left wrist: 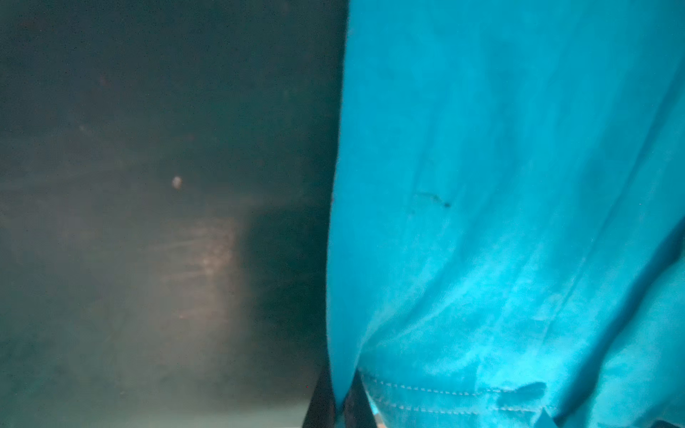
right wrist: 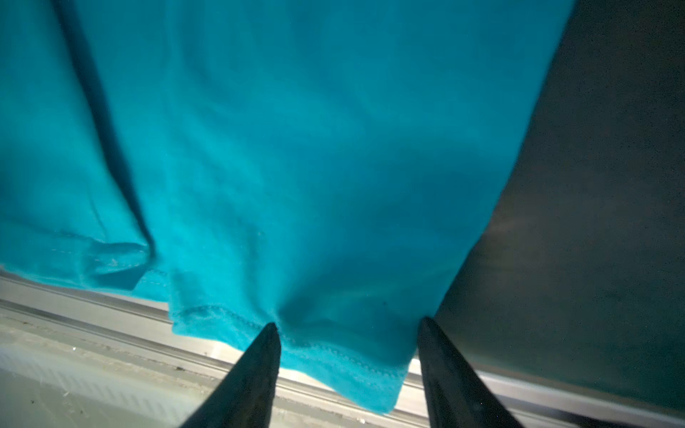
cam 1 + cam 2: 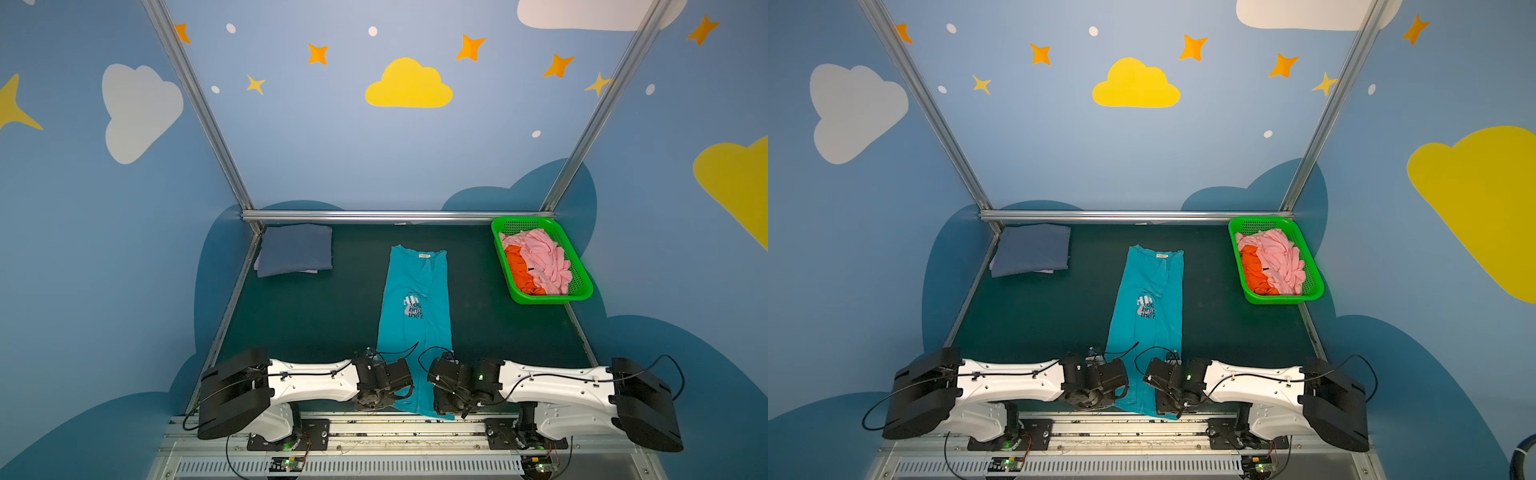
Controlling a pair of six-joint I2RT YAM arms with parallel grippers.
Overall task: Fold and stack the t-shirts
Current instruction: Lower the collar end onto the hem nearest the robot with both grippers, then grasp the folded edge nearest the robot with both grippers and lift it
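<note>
The teal t-shirt (image 3: 415, 299) (image 3: 1148, 299) lies in a long narrow strip down the middle of the dark mat, collar far, hem at the near edge. My left gripper (image 1: 341, 374) (image 3: 376, 399) is shut on the hem's left corner, and teal cloth (image 1: 500, 185) rises from between its fingers. My right gripper (image 2: 349, 321) (image 3: 446, 405) is open, its fingers straddling the hem's right corner (image 2: 333, 352), which hangs over the front rail. A folded slate-blue t-shirt (image 3: 296, 248) lies at the far left on a pale lavender one (image 3: 258, 266). Pink (image 3: 540, 257) and orange (image 3: 517, 266) t-shirts lie crumpled in the basket.
The green perforated basket (image 3: 540, 298) (image 3: 1279, 298) stands at the far right of the mat. A metal rail (image 3: 374, 428) runs along the front edge under both arms. Aluminium frame bars (image 3: 395, 215) border the mat at the back and sides.
</note>
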